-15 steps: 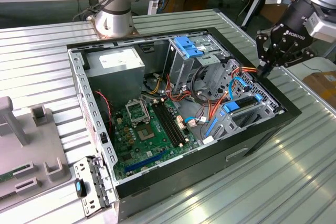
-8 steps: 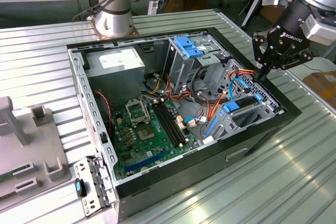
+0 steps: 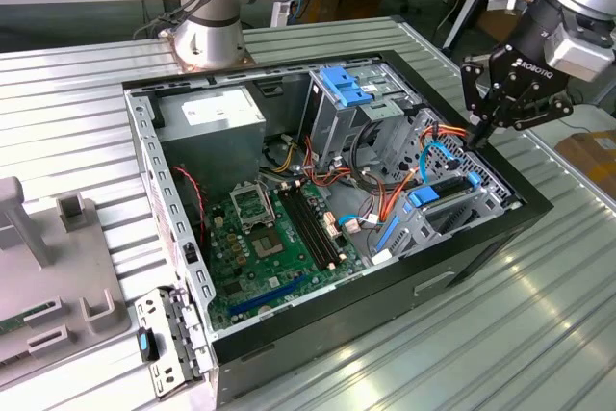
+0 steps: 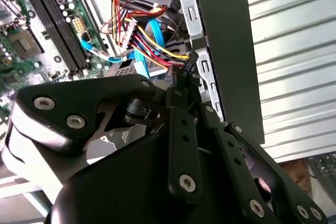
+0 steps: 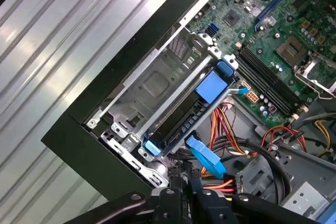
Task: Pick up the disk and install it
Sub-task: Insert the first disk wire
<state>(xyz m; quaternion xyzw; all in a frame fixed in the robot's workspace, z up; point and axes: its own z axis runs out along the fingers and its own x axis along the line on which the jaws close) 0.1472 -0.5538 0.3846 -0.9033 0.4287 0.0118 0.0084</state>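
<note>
1. exterior view: an open pc case [image 3: 481,257] lies on its side on a ribbed metal table [image 3: 500,353], with the motherboard [image 3: 269,238] facing up.
2. the gripper [image 3: 479,132] hangs over the case edge on the exterior view's right, fingers pointing down into the cable bundle [image 3: 385,194] near the drive cage [image 3: 462,214].
3. its fingers are drawn together, with hardly any gap between the tips in both wrist views [image 4: 184,85] [image 5: 181,174].
4. in the second wrist view the tips sit against a black plug [image 4: 189,60] that ends a run of yellow, red and black wires. i cannot tell whether the plug is actually pinched.
5. the disk [image 5: 181,121] is already inside the cage [image 5: 152,85], apart from the gripper. in the first wrist view its dark edge shows in the slot, framed by its blue bracket, with blue tabs at either end.
6. in the exterior view the blue tab of the disk [image 3: 423,196] shows at the cage's side toward the motherboard.
7. a flat blue cable [image 5: 205,158] runs between the cage and the fingertips in the first wrist view.
8. a grey power supply [image 3: 217,113] sits in the far corner of the case, just beside the arm base [image 3: 207,40].
9. a grey fixture [image 3: 58,267] stands on the table to the exterior view's left, well apart from the gripper.
</note>
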